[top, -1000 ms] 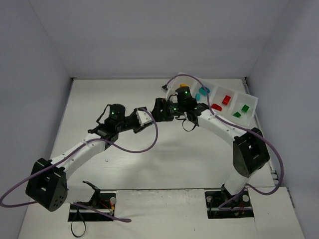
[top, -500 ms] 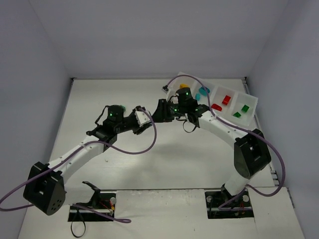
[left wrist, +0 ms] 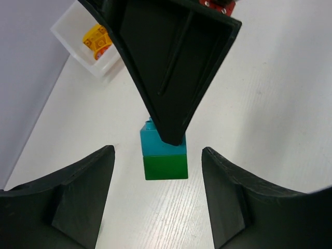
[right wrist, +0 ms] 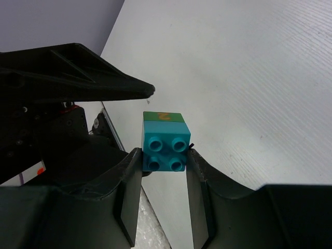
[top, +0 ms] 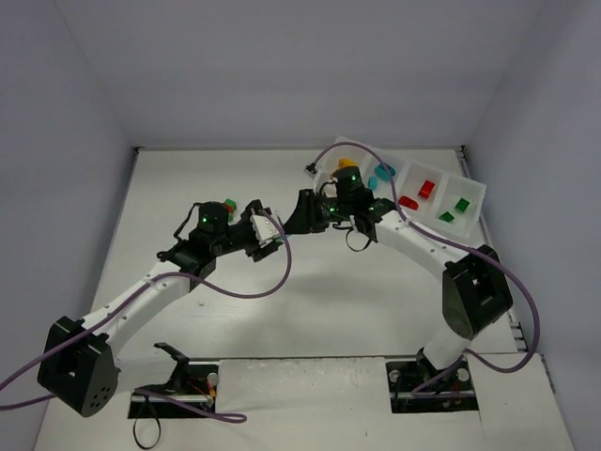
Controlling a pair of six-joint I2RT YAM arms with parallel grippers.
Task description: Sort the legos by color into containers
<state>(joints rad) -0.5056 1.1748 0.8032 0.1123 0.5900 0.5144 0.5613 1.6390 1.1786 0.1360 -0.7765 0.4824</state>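
Right gripper (right wrist: 164, 155): jaws clamped on the sides of a teal brick (right wrist: 165, 148), studs facing the wrist camera. A green brick (right wrist: 164, 116) is stuck to its far face.

Left gripper (left wrist: 157, 158): jaws apart, one finger either side of the stack, gaps on both sides, no contact.

Overhead, the grippers meet mid-frame, just left of the tray (top: 476, 185). The tray sits upper right. Its compartments, left to right, hold a yellow piece (top: 346, 163), a teal piece (top: 385, 173), red pieces (top: 427, 188) and green pieces (top: 461, 203).
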